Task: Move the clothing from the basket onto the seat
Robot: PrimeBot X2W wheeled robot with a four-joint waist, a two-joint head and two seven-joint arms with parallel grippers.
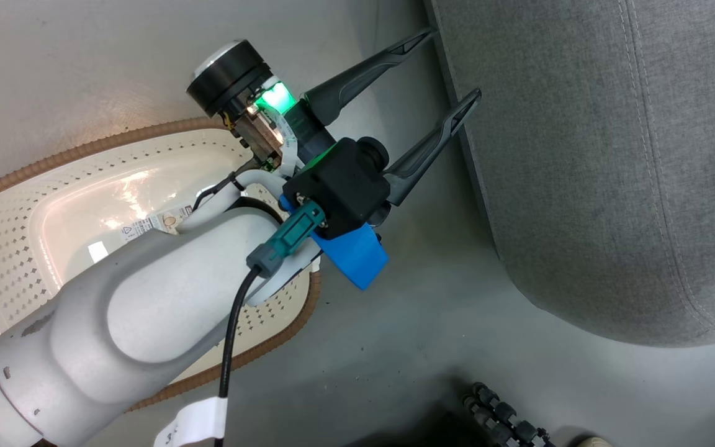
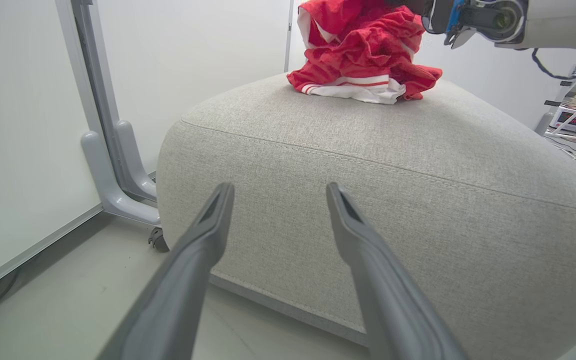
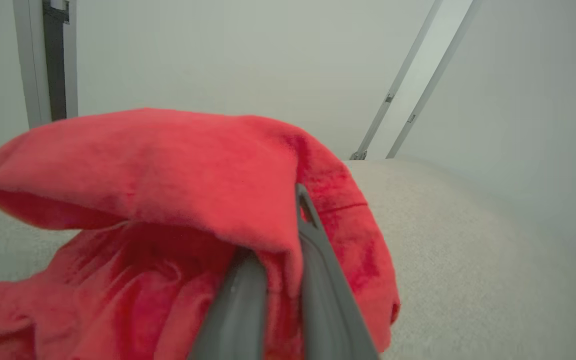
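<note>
Currently: right tool pinching red clothing, frame centre, on seat; left tool spread wide, empty. Hazard: fold draped over fingers may snag on release and drag off.

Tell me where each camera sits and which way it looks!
Head view: on the robot's head, looking down at the cream-white holed plastic basket and the light grey fabric seat; the pale left forearm and open left tool show.
Left wrist view: on the left wrist, facing the seat; the left tool shows.
Right wrist view: on the right wrist, looking across the seat; the right tool is shut on bright red soft clothing.
Shared: both wrist views show the clothing and seat.
</note>
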